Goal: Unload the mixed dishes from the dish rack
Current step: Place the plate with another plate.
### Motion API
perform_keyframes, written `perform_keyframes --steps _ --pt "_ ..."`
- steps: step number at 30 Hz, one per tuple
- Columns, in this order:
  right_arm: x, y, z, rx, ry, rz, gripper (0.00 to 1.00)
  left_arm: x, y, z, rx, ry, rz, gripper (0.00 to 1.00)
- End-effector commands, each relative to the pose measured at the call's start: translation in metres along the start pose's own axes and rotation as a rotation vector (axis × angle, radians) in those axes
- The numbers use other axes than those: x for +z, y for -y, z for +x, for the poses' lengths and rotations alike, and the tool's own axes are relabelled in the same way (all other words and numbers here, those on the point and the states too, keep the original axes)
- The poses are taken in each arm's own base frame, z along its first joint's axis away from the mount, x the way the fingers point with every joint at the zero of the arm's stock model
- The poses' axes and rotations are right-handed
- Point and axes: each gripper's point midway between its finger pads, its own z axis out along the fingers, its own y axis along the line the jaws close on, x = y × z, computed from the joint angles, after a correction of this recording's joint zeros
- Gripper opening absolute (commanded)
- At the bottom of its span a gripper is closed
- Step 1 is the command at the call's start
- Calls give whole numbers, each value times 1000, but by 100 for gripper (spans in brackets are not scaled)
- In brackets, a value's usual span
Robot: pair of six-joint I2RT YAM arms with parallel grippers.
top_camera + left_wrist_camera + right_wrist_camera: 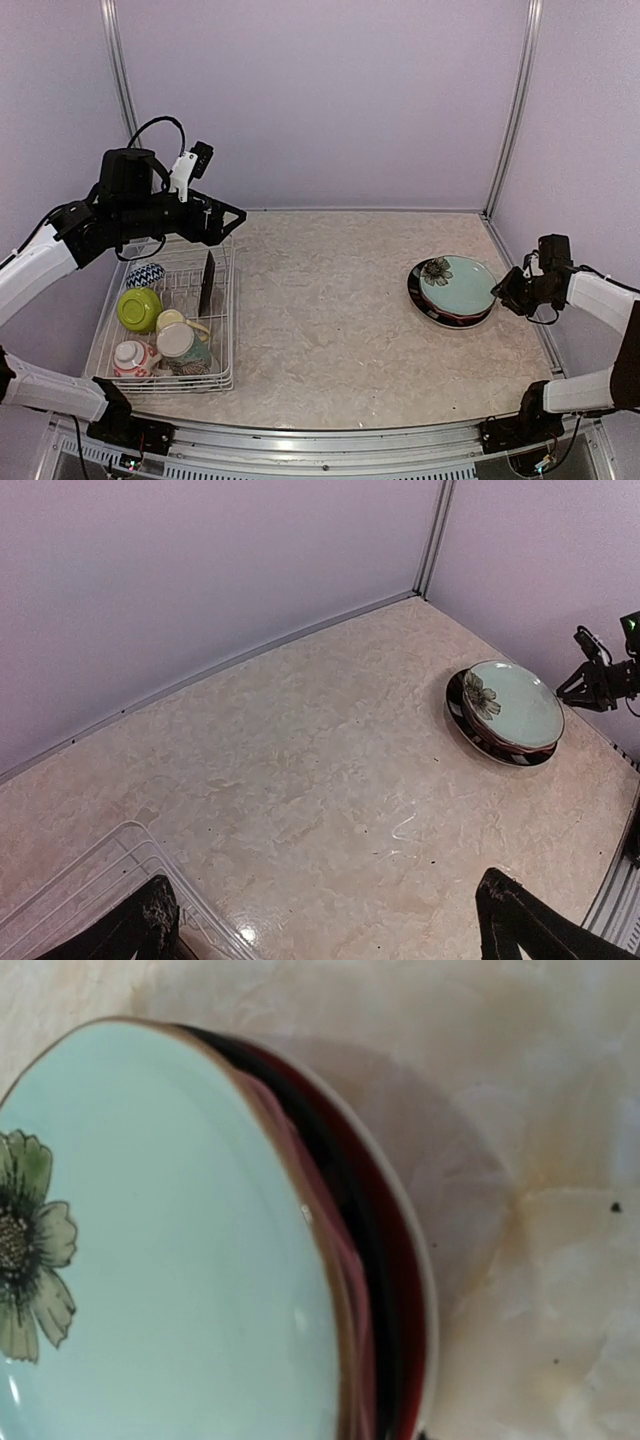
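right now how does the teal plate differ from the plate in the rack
Pose: the teal plate lies flat; the rack plate stands on edge. Place: the teal plate tops a dark red plate on the table; the rack plate sits among the wires of the rack. Look: the teal plate is pale with a flower; the rack plate looks dark, seen edge-on. Both are plates.

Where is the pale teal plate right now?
In the top view, the pale teal plate lies on the right side of the table, stacked on a darker plate, just left of the right claw and far from the dish rack.
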Motion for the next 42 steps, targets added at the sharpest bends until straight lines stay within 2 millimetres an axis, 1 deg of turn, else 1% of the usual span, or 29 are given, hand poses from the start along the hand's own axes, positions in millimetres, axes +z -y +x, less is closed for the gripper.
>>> perform_keyframes --steps 1,5,7,9,11,13,16,18,20,21,24,28,30,31,35,38,40,42 --pt "-11 -10 -13 -36 43 -22 42 4 -5 6 -23 -16 -10 99" --pt "-25 -18 -10 -98 55 -17 59 6 -13 7 -48 -26 -52 99" --pt "-31 -24 -7 -131 64 -13 68 5 -28 7 -110 -31 -143 99" --pt "-33 -29 -2 -152 69 -8 76 2 -45 12 -163 -55 -246 99" --pt "-30 -37 2 -163 57 -16 80 -1 -61 22 -214 -100 -322 99" --pt "-26 -47 6 -180 38 -15 83 -3 -75 36 -278 -154 -378 99" --pt "-24 -74 8 -249 32 -17 88 -1 -91 66 -397 -246 -403 98" --pt "-22 -86 10 -305 21 -6 90 1 -101 85 -484 -295 -414 94" --pt "-23 -82 7 -330 21 35 98 4 -112 104 -567 -330 -422 89" --pt "-24 -79 5 -340 25 59 100 6 -113 110 -603 -342 -402 86" --pt "-34 -70 -4 -347 73 120 100 14 -115 121 -647 -381 -376 80" --pt "-55 -46 -19 -325 170 263 100 27 -116 134 -667 -437 -367 75" --pt "-64 -41 -26 -328 219 295 100 34 -116 145 -682 -480 -374 71" --pt "-66 -40 -26 -333 230 292 100 36 -116 150 -688 -495 -370 70" --pt "-79 -45 -28 -326 284 241 100 44 -109 160 -668 -530 -366 64" --pt "-85 -52 -28 -324 294 197 100 49 -108 169 -654 -562 -382 53" --pt "-83 -56 -24 -330 280 164 100 52 -110 177 -651 -590 -398 46" --pt "-79 -58 -20 -332 261 145 100 55 -112 182 -635 -611 -412 42"
